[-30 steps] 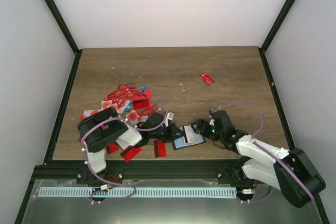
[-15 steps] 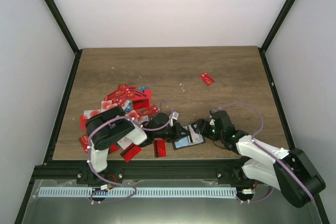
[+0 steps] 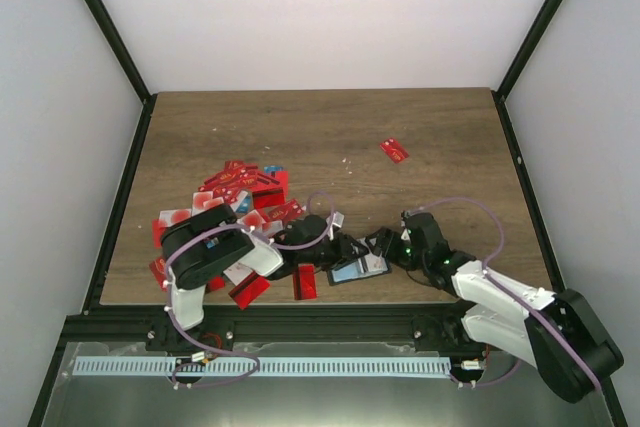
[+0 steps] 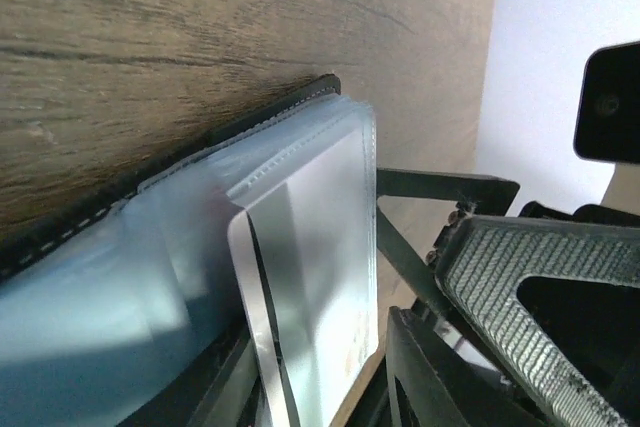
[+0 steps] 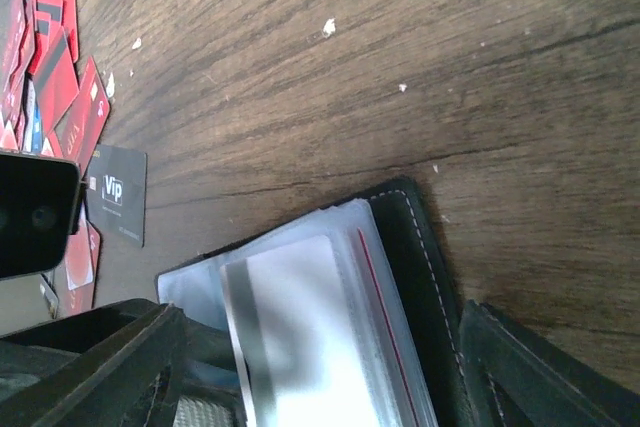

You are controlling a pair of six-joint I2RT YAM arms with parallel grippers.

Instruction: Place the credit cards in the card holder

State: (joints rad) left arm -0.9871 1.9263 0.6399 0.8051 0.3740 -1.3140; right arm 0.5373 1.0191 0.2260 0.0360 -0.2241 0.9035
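Note:
The black card holder (image 3: 352, 272) lies open near the table's front edge, its clear sleeves up; it also shows in the left wrist view (image 4: 100, 222) and the right wrist view (image 5: 415, 247). A pale card with a dark stripe (image 4: 320, 267) lies on a sleeve, its far end at the sleeve's mouth, and runs back between my left gripper's jaws (image 4: 320, 392). It also shows in the right wrist view (image 5: 300, 337). My left gripper (image 3: 343, 252) is at the holder's left side. My right gripper (image 3: 385, 244) is open, its fingers either side of the holder (image 5: 320, 387). Several red credit cards (image 3: 240, 192) lie piled at the left.
One red card (image 3: 394, 150) lies alone at the far right. Two red cards (image 3: 303, 284) lie by the front edge under my left arm. A black Vip card (image 5: 118, 195) lies left of the holder. A black frame rail (image 3: 300, 317) borders the near edge.
My left gripper has moved right, up to the holder, with the pale card. The right gripper has barely moved.

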